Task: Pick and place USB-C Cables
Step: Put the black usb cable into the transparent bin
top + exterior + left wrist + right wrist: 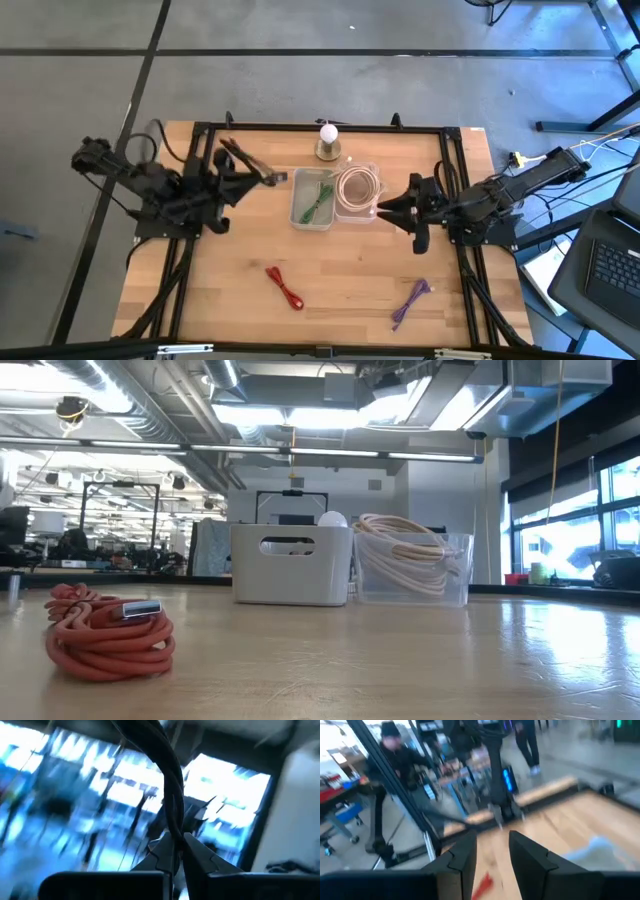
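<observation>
Worktop [240, 260]: pale wood planks, bordered by a black frame.
White bin [311, 215]: opaque, with handle slots, near the far middle of the worktop.
Clear bin [372, 190]: see-through, touching the white bin's side.
White ball [328, 132] on a round metal base: just behind the two bins.
Laptop [610, 262]: beside the worktop.
Person [395, 750]: dark clothing, in the room beyond.

Left wrist view: room behind the black cable [172, 795] is blurred, nothing readable. Right wrist view: smeared; red cable [481, 885] only a streak, clear bin [590, 851] a pale blur. Low view: white ball [332, 518] mostly hidden behind grey bin [290, 565].
</observation>
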Robot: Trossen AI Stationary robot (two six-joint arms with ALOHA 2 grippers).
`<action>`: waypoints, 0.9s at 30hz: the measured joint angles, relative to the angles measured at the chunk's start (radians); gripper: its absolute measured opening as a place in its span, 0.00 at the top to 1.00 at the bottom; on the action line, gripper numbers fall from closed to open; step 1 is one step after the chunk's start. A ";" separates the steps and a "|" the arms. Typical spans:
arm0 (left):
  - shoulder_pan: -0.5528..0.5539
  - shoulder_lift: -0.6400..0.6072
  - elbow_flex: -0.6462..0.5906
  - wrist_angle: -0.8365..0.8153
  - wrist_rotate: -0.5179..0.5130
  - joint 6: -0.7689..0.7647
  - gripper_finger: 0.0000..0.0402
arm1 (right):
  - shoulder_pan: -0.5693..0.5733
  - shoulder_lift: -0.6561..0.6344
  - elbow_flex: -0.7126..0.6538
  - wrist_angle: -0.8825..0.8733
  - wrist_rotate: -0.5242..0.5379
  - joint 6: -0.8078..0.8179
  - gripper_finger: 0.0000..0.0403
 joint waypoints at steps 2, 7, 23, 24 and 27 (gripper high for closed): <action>0.073 0.017 0.000 0.102 0.158 0.047 0.97 | -0.009 0.016 0.000 0.101 0.000 -0.079 0.71; 0.248 0.082 0.001 0.150 0.419 -0.108 0.97 | -0.035 0.070 0.001 0.329 -0.033 -0.258 0.71; 0.446 0.437 0.235 0.171 0.944 -0.403 0.96 | -0.115 0.254 0.136 0.336 -0.100 -0.410 0.66; 0.449 0.449 0.246 0.172 0.960 -0.409 0.96 | -0.117 0.261 0.156 0.313 -0.100 -0.417 0.66; 0.450 0.466 0.258 0.172 0.983 -0.415 0.96 | -0.129 0.280 0.217 0.235 -0.101 -0.419 0.64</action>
